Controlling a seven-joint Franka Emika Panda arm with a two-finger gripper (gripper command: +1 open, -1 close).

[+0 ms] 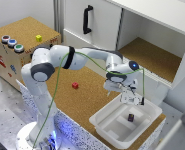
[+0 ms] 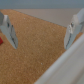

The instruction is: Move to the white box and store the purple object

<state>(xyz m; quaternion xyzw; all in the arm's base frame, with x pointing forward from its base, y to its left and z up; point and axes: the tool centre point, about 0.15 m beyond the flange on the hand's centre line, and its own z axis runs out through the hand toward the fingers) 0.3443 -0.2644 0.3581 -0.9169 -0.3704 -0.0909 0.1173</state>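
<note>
The gripper (image 1: 128, 96) hung with its fingers (image 2: 73, 26) spread wide and nothing between them, over a brown cork tabletop (image 1: 87, 97). Just below it sat the white box (image 1: 107, 121), with the purple object (image 1: 131, 117) lying inside. Behind the gripper stood a big white cabinet (image 1: 104, 22) with one side open.

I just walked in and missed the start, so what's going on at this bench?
A single Franka arm is reaching over the cork table, with its gripper hovering just above the far left rim of the white box. The purple object already lies inside the box, apart from the gripper. In the wrist view the fingers stand spread with nothing between them. A red cube sits on the cork, and a yellow cube on the wooden box behind.
</note>
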